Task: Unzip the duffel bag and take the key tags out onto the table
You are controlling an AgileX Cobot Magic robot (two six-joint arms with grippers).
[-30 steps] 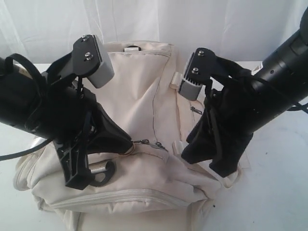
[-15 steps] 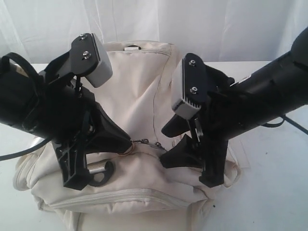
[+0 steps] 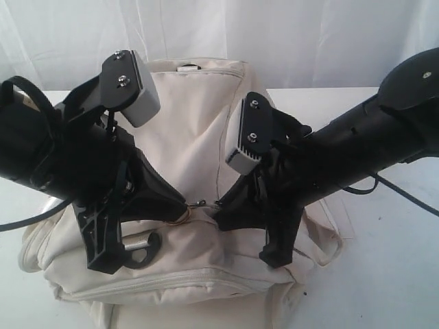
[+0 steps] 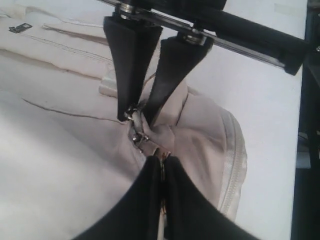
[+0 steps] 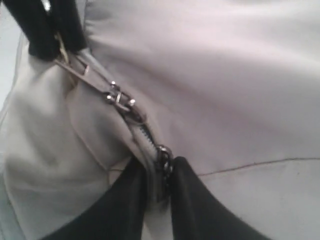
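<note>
Since the duffel bag (image 3: 185,130) lies slumped on the table (image 3: 391,274) with its top panel facing up, everything turns on the zip (image 5: 145,131) that crosses the middle of the bag's top. The left gripper (image 3: 182,205) comes down onto the bag over its left half and the right gripper (image 3: 219,205) over its right half, their tips almost meeting at the bag's centre. Each has its jaws pinched together on metal. The left grips the left pull (image 5: 75,67), a thin tab drawn taut from its slider. The right nips the right pull (image 5: 162,162) between its fingertips. The short stretch of zip between them runs straight from one set of jaws to the other, so its long axis is the line joining the two grippers. In my judgement the next move is a draw along that line, each arm toward its own end of the bag. The key tags show in no view. They are presumably inside the bag, where no opening shows yet.
</note>
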